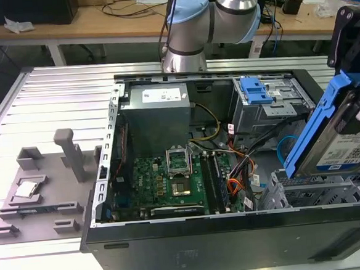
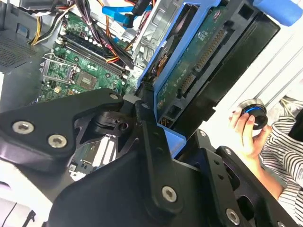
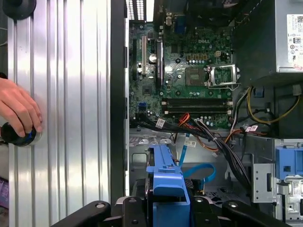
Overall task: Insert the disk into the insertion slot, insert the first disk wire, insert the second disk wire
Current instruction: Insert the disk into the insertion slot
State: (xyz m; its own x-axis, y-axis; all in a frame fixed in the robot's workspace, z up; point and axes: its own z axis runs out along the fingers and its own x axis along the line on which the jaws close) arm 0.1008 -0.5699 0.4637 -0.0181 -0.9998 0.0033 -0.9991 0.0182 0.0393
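The main risk here is a jam. The disk (image 1: 344,139) hangs steeply tilted over the insertion slot (image 1: 314,193), so I judge that a corner of its blue frame could catch on the slot's metal rim instead of sliding in. A hard push might then twist it in the grip. The light-blue cable (image 3: 202,171) loops just beside the slot, near the orange and black wires (image 1: 237,181), and could get trapped under the disk. The jaws pinch the disk by its blue frame at the exterior view's right end of the open computer case (image 1: 195,257). Whether its lower edge touches the slot I cannot tell. A person's hand (image 3: 18,109) rests on a knob (image 3: 16,135) on the bench (image 1: 53,88), well apart.
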